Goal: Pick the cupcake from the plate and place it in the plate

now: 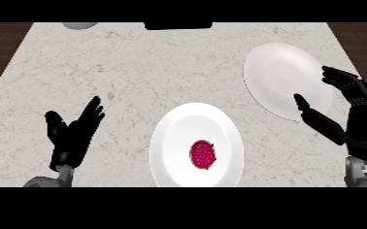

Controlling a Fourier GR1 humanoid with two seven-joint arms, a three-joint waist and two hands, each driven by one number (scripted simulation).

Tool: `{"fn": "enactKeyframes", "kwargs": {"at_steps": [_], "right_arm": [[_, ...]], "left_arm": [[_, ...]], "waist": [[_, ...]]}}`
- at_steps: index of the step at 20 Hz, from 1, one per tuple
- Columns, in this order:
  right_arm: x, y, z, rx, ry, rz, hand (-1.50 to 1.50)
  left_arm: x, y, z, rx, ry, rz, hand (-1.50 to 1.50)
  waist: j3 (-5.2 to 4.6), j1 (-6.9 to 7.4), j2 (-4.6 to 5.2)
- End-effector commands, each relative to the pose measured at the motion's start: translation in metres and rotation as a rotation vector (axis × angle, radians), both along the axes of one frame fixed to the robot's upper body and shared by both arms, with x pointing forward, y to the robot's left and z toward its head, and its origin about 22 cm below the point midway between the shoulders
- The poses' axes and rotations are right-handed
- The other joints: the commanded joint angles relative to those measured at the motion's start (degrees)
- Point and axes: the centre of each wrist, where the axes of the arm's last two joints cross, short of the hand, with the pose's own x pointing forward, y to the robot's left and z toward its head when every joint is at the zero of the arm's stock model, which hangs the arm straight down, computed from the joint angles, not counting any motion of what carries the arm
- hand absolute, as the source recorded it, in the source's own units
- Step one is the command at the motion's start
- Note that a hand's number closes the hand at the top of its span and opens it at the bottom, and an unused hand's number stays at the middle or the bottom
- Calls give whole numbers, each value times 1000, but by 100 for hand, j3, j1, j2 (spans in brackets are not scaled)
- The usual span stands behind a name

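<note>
Fingers (91, 114) spreading straight and relaxed on black left hand (70, 138), resting apart from everything, well left of near white round plate (175, 136). Sitting on that plate, toward its lower middle: small cupcake with magenta top (203, 154), untouched. Lying up and right of near plate, apart from it: second white round plate (276, 75), bare. Hovering at that far plate's right rim: black right hand (337, 109), fingers released, thumb overlapping the lower edge, grasping nothing. Stretching open between left hand and near plate: pale marbled stone counter (122, 63).
</note>
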Motion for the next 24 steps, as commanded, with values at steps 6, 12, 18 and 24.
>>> {"fn": "enactKeyframes", "kwargs": {"at_steps": [6,12,18,24], "right_arm": [[-73,29,14,-109,7,-23,-150],[-88,34,19,-392,364,140,-150],[-99,77,55,-483,507,153,-150],[-71,138,39,-536,599,165,-150]], "left_arm": [[-31,-31,-20,-26,0,-37,0],[-4,-25,-5,-3,1,-46,0],[-7,-30,-5,-26,5,-50,0],[-8,-53,-5,-29,2,-61,0]], "waist": [[15,195,39],[-12,208,61],[-3,290,55],[13,322,61]]}}
